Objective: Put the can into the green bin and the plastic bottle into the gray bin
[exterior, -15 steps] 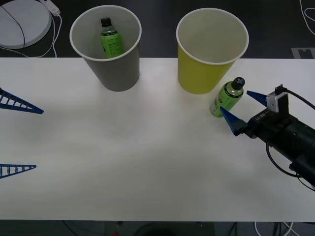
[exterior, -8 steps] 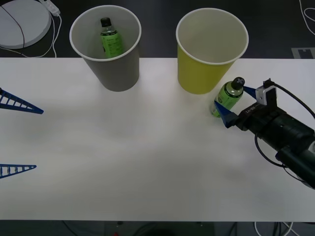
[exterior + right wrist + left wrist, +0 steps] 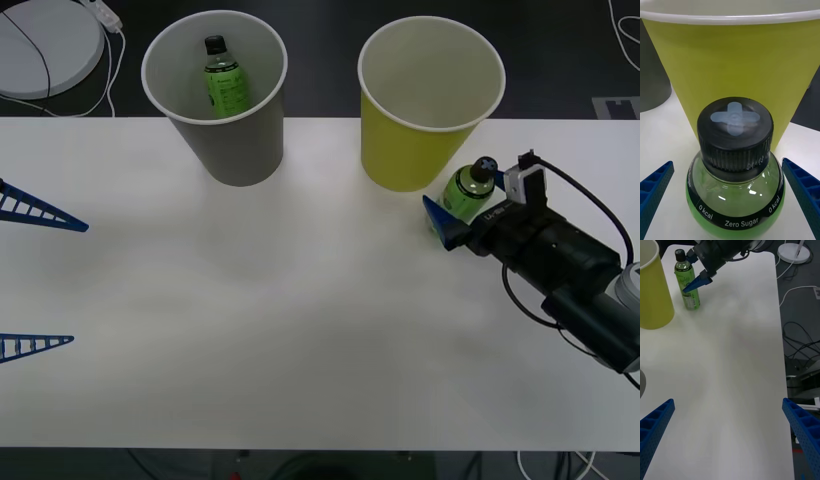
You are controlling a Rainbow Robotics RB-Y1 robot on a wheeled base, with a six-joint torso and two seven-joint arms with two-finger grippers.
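plastic bottle stands upright on the white table, long axis vertical, just beside the green bin at its 5 o'clock; the gray bin sits well apart toward 9. right gripper straddles the bottle, fingers spread either side, gripping nothing, clearly the nearer arm. left gripper waits open at the table's 9 o'clock edge, with bare table between.

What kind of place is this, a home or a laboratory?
Probably a lab or test room: a plain white table holding a bottle and two oversized cup-shaped bins, the gray bin and the green bin, with loose cables on the dark floor.
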